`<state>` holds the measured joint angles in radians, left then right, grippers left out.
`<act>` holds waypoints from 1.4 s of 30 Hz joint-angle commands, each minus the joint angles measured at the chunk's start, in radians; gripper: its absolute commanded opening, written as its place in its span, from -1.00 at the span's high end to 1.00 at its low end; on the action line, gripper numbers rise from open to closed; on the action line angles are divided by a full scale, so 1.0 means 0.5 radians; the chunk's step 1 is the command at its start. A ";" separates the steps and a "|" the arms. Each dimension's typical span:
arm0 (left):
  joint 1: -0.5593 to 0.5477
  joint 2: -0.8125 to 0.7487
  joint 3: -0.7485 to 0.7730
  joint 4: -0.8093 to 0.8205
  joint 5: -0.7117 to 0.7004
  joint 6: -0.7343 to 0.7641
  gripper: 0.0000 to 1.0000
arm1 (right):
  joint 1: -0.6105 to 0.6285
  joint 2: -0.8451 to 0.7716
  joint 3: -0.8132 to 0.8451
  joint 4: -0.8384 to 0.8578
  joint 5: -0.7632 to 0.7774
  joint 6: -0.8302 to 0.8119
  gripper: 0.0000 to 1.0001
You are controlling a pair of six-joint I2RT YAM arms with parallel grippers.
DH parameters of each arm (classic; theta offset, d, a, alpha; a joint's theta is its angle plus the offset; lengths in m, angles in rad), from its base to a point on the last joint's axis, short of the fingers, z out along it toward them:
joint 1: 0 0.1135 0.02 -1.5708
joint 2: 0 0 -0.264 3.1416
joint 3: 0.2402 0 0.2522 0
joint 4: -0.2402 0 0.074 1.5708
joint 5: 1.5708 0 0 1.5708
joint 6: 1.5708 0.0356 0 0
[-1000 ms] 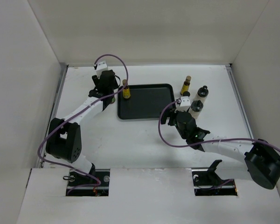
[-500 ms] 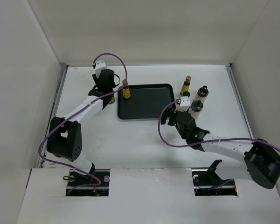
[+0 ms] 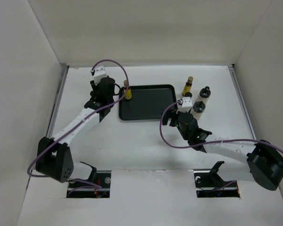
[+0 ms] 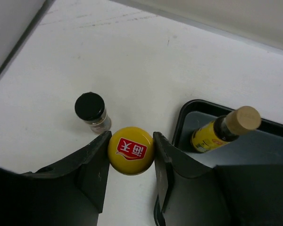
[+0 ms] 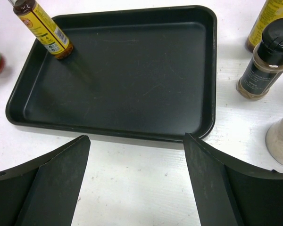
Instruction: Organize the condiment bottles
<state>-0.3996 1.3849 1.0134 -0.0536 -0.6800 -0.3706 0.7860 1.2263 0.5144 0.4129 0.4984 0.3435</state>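
Left gripper: jaws pressed against both sides of the cap of the yellow-capped bottle, holding it just off the tray's 9 o'clock edge.
Right gripper: jaws spread wide with nothing between them, hovering off the tray's 5 o'clock corner.
Table: flat, matte white, lightly scuffed.
Tray: black rectangle with rounded corners, a low raised rim and a smooth, faintly scratched floor; one bottle inside.
Right-side group: amber bottle, dark shaker and pale jar stand on the table at the tray's 2 to 4 o'clock, near each other and outside the rim.
Slim brown-capped bottle: upright in the tray's 11 o'clock corner; yellow label and a narrow base, so likely tippy.
Black-capped jar: squat and clear-walled, on the table at 10 o'clock of the held bottle, near one finger.
Handling: the bottles look small, rigid and light. Glossy walls may slip, and any glass could crack if toppled. The held cap is round and smooth, so a grip lower on the neck or body would probably twist less. The slim ones are best taken mid-body.
Yellow cap: glossy disc with a red printed mark.
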 commanded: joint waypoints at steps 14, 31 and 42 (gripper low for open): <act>-0.595 -0.242 0.188 0.162 -0.088 0.072 0.69 | -0.061 -0.109 0.020 0.095 0.071 0.055 -0.72; -0.516 0.779 1.062 0.371 0.185 0.140 0.72 | -0.175 -0.216 -0.047 0.104 0.016 0.144 -0.73; -0.368 1.004 1.149 0.472 0.329 0.137 0.72 | -0.175 -0.167 -0.035 0.104 -0.006 0.141 -0.73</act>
<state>-0.5835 1.9308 1.5295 0.0250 -0.5335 -0.3122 0.7013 1.1431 0.4927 0.4133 0.5056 0.4004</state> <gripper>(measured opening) 0.359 0.864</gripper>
